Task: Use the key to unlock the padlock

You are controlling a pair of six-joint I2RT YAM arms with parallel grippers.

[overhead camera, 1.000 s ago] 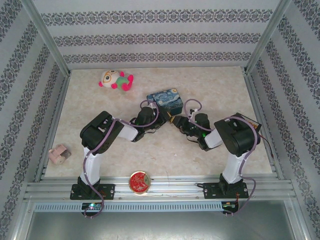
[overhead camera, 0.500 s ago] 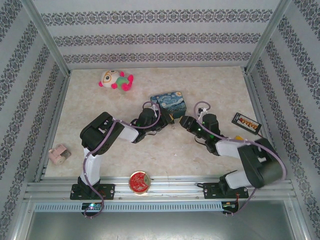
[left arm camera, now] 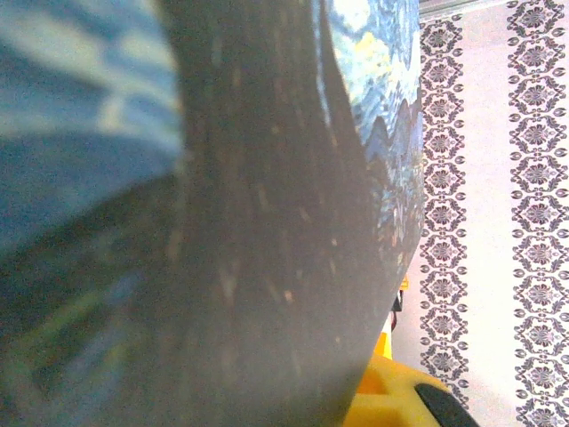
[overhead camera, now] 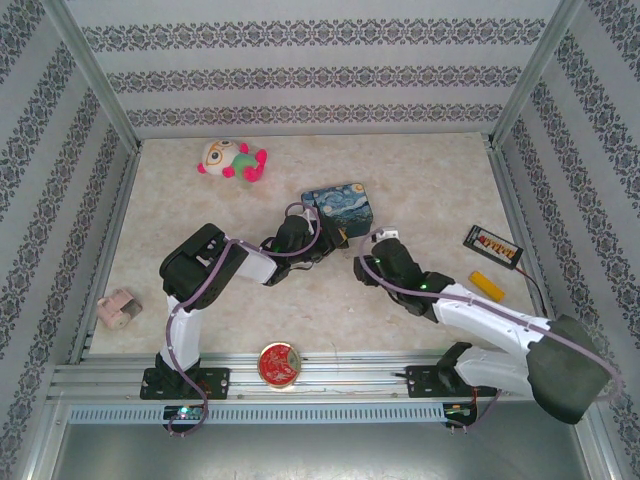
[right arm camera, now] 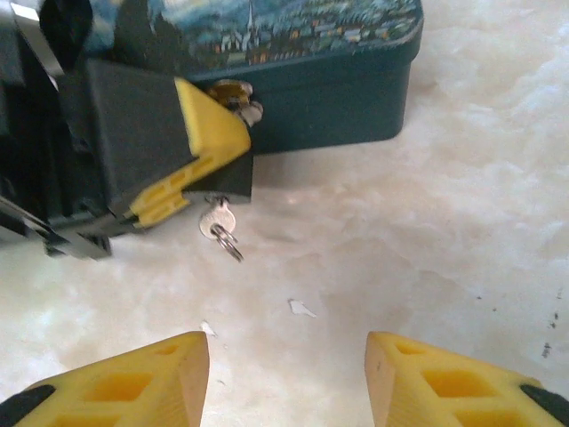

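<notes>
The key [right arm camera: 216, 221] is a small silvery key with a ring, poking out below the dark padlock [right arm camera: 229, 181], which sits against the front wall of the blue painted tin [right arm camera: 338, 89]. My left gripper [right arm camera: 178, 151] is shut on the padlock, its black and yellow fingers clamped around it. My right gripper [right arm camera: 286, 374] is open, low over the table and a short way back from the key, with nothing between its yellow fingers. From above, the left gripper [overhead camera: 335, 238] touches the tin [overhead camera: 340, 203] and the right gripper [overhead camera: 362, 268] points at it. A blurred dark surface blocks most of the left wrist view.
A plush toy [overhead camera: 232, 160] lies at the back left. A pink object [overhead camera: 118, 308] sits at the left edge and a red round tin [overhead camera: 279, 363] at the front rail. A black device [overhead camera: 492, 245] and a yellow bar [overhead camera: 488, 284] lie on the right.
My right gripper has drawn back from the padlock toward the near side, and its arm has swung out low to the right. The left arm has hardly moved.
</notes>
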